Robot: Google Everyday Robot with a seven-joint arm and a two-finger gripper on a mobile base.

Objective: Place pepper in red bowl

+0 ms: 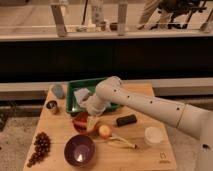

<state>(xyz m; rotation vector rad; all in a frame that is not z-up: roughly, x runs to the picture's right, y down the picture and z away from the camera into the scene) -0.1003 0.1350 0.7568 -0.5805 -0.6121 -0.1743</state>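
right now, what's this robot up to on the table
The robot's arm reaches across the wooden table, its end effector held above the table near the red bowl, just in front of the green tray. It is open and holds nothing. The purple bowl sits nearer the camera, apart from the arm.

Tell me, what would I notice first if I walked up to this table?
The big white robot arm jumps out first, stretching from the right across the wooden table, with its gripper held above the table near the red bowl near the middle. Next come the shiny purple bowl at the front and the dark grapes at the front left corner.
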